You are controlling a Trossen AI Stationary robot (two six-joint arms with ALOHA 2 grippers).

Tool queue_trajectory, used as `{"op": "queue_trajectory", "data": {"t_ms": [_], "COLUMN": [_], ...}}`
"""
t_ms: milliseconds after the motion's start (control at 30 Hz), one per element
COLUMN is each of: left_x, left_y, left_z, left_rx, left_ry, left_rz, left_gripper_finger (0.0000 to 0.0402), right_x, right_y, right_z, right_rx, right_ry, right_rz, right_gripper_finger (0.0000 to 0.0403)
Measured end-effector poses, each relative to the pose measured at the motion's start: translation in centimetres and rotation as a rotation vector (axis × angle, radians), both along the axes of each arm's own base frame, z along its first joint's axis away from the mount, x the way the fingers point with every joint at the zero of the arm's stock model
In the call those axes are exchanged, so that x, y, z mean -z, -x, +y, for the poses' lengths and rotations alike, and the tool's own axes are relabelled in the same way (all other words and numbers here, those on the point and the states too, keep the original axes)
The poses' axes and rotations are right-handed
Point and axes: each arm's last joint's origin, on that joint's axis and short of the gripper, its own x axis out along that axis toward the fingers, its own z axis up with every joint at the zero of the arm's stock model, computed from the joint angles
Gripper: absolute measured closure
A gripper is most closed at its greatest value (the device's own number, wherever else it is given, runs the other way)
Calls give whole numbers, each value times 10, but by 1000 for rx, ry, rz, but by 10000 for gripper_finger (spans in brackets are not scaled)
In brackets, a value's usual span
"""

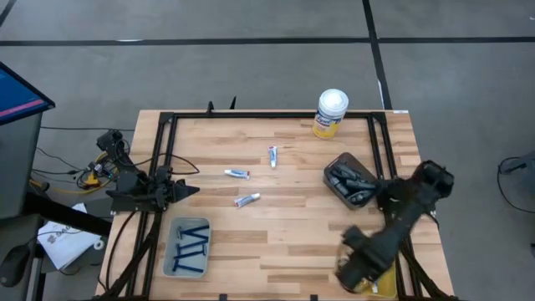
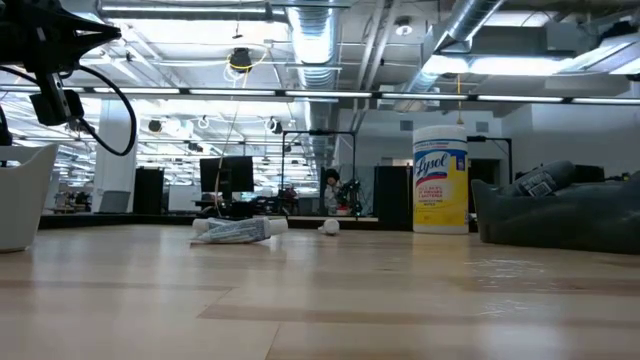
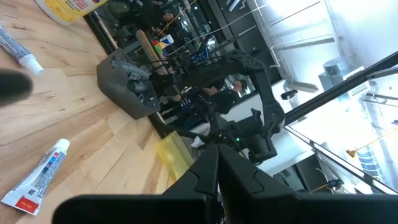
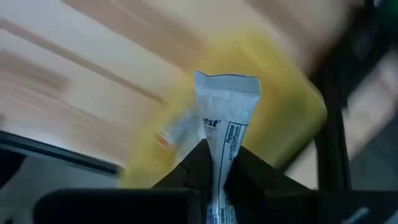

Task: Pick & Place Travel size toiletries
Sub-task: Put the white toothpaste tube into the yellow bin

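Note:
Three small white tubes lie on the table in the high view: one, one and one. A grey tray holds thin blue razors. A dark tray holds dark oval containers. My right gripper is shut on another white tube over a yellow tray at the table's near right corner. My left gripper is shut and waits at the table's left edge, touching nothing. My right gripper pinches the white tube between its two fingers on the tube's body. The tube runs along the fingers, and its flat crimped end sticks out past the tips. It is lifted clear, above the yellow tray.
A tall yellow canister with a white lid stands at the far edge, right of centre. A black frame runs around the tabletop. Bare wood lies between the grey tray and the yellow tray along the near edge.

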Motion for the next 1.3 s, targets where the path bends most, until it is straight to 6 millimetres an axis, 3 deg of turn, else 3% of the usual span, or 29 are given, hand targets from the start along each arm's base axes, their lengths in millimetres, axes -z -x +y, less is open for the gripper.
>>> {"op": "queue_trajectory", "data": {"t_ms": [100, 200, 533, 700, 833, 933, 1067, 1300], "left_x": [0, 0, 0, 0, -1, -1, -1, -1], "left_y": [0, 0, 0, 0, 0, 0, 0, 0], "left_z": [0, 0, 0, 0, 0, 0, 0, 0], "left_rx": [0, 0, 0, 0, 0, 0, 0, 0], "left_ry": [1, 2, 3, 4, 5, 6, 7, 8], "left_rz": [-1, -2, -3, -4, -4, -5, -6, -7], "left_gripper_finger": [401, 401, 401, 401, 401, 401, 401, 401], "right_x": [7, 18, 59, 60, 60, 55, 35, -7], "right_y": [24, 36, 39, 35, 34, 30, 16, -20], "right_z": [13, 22, 26, 22, 21, 20, 9, -48], "right_rx": [47, 76, 135, 151, 150, 137, 121, 136], "right_ry": [8, -2, -83, -76, -78, -95, -107, -89], "right_rz": [82, 110, 119, 125, 122, 96, -11, -283], "right_gripper_finger": [369, 373, 356, 331, 288, 247, 195, 162]}}
